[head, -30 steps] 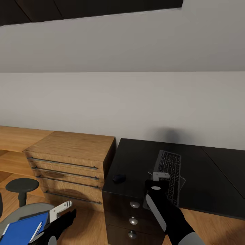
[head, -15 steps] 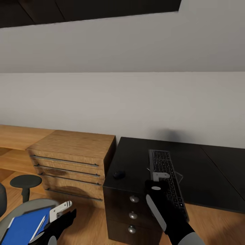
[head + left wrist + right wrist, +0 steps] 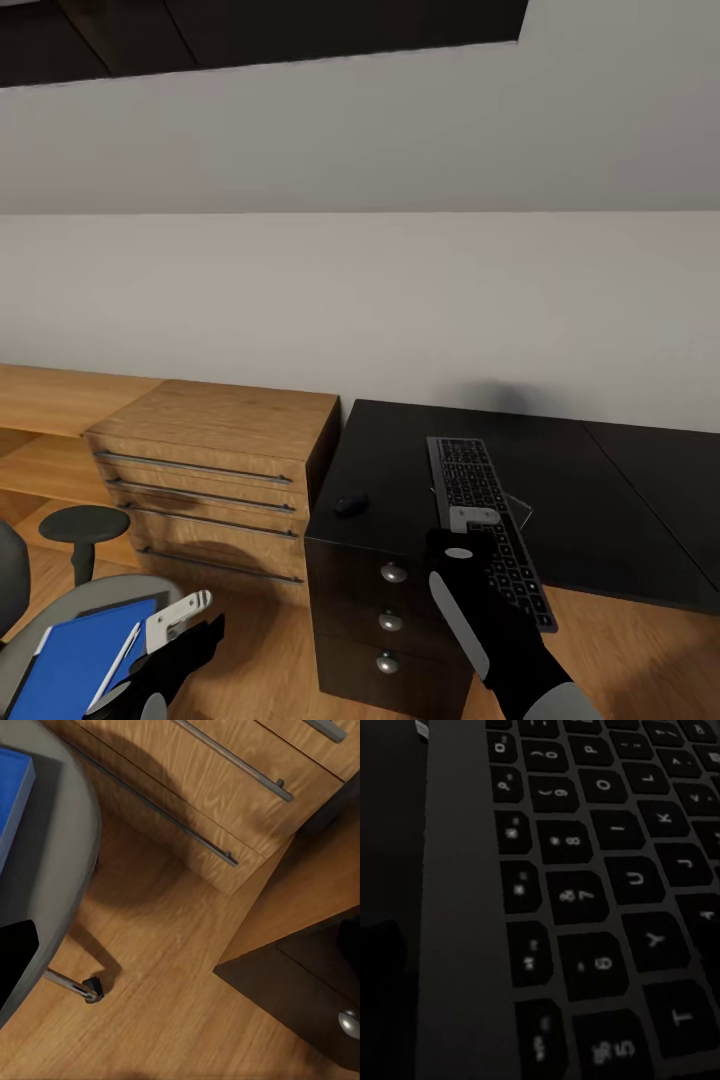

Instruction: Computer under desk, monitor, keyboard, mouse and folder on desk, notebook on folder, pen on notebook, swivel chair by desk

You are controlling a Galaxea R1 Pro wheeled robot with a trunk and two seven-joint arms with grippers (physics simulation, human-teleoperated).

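The black desk [image 3: 400,465] stands ahead, with the small dark mouse [image 3: 350,504] near its front left corner. My right gripper [image 3: 472,518] is shut on the keyboard [image 3: 490,500], which points away from me with its near end past the desk's front edge. Its dark keys [image 3: 600,915] sit very close in the right wrist view. At lower left the blue folder [image 3: 70,668] lies on the swivel chair's grey seat [image 3: 75,605], with the pen [image 3: 121,652] on top. My left gripper [image 3: 180,614] hovers open beside it. Notebook, monitor and computer are out of view.
A low light-wood dresser [image 3: 225,450] with long bar handles stands left of the desk, and the swivel chair's black armrest shows in front of it. The desk has three drawers with silver knobs [image 3: 393,572]. The chair seat [image 3: 52,832] and a caster [image 3: 91,986] are over the wooden floor.
The keyboard has turned in my right gripper: its far end swung left, so it now lies lengthwise toward me. The view has shifted slightly. The left arm is unchanged.
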